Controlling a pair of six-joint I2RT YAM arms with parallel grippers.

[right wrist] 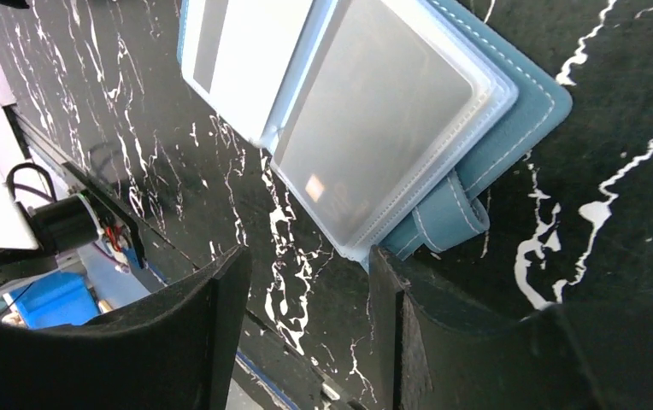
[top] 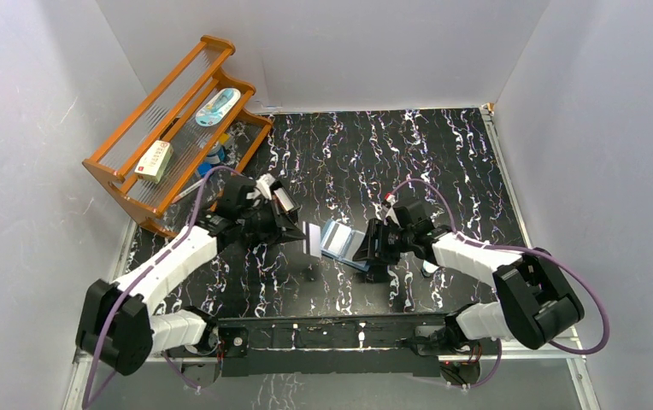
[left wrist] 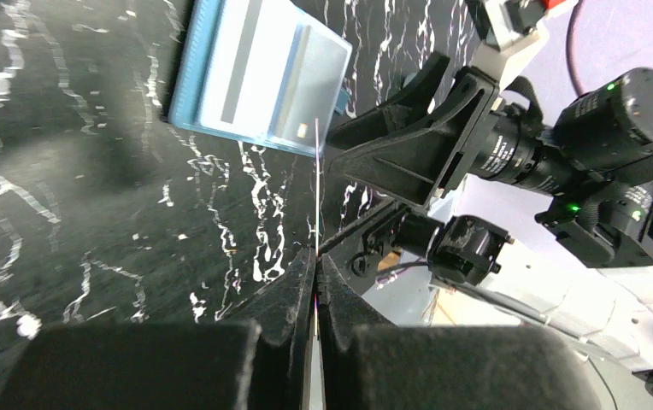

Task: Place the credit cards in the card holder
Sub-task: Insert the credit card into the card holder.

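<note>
The card holder (top: 340, 239) is lying open at centre, 1 credit card (top: 313, 240) edge-on at its 9 o'clock, clamped in the left gripper (top: 293, 232). The right gripper (top: 366, 248), jaws apart and empty, is crowding its 3 o'clock; a tilted card risks buckling on a pocket lip. A wooden rack (top: 169, 128) is standing at 10 o'clock.

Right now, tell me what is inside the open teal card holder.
Inside the teal card holder: stacked clear plastic sleeves, one showing a whitish card with a grey stripe. The top frosted sleeve hides whatever lies beneath it.
</note>
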